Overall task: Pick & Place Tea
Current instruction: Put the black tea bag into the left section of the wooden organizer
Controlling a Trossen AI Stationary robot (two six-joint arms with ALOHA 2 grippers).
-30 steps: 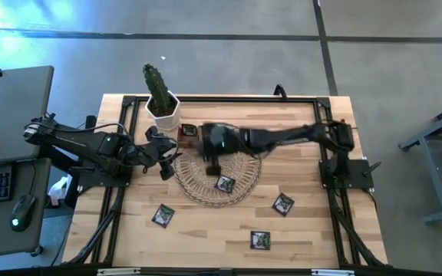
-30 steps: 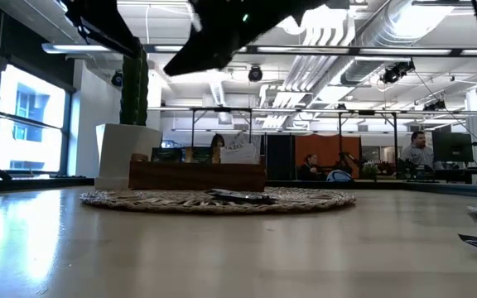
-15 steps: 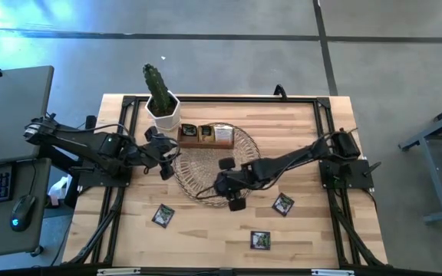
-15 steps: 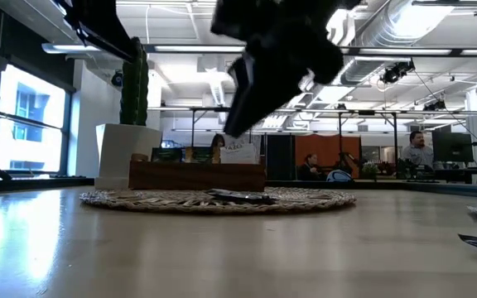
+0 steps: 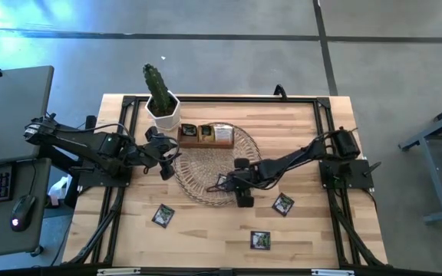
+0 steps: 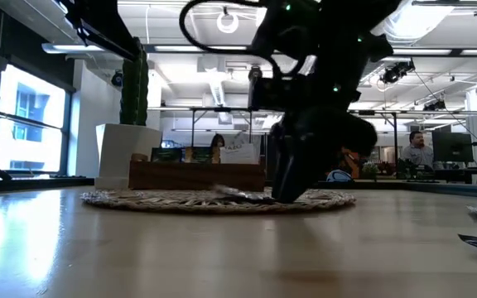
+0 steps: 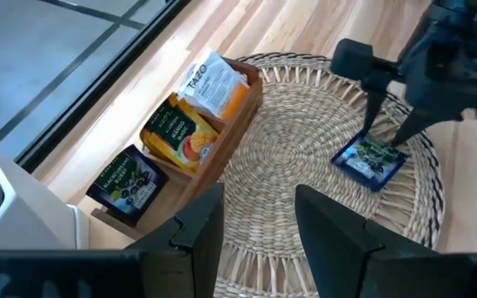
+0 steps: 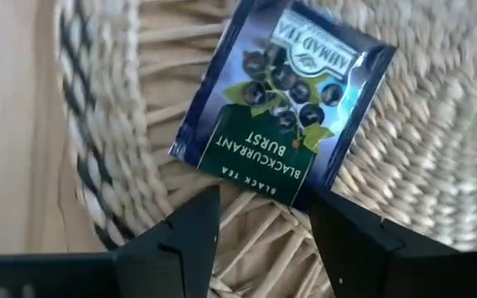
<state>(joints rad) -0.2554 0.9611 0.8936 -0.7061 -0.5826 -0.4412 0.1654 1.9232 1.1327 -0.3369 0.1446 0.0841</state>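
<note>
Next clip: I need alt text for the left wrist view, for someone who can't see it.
The right gripper reaches down with open fingers over a dark tea sachet lying on a round wicker mat. Beside the mat, a wooden box holds three upright sachets. The left gripper hangs open in the foreground.

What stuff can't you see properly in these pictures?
- High view: the dark sachet on the wicker mat is partly covered by the right end effector.
- High view: print on three loose sachets is too small.
- Low view: the right arm blocks part of the mat's right side.
</note>
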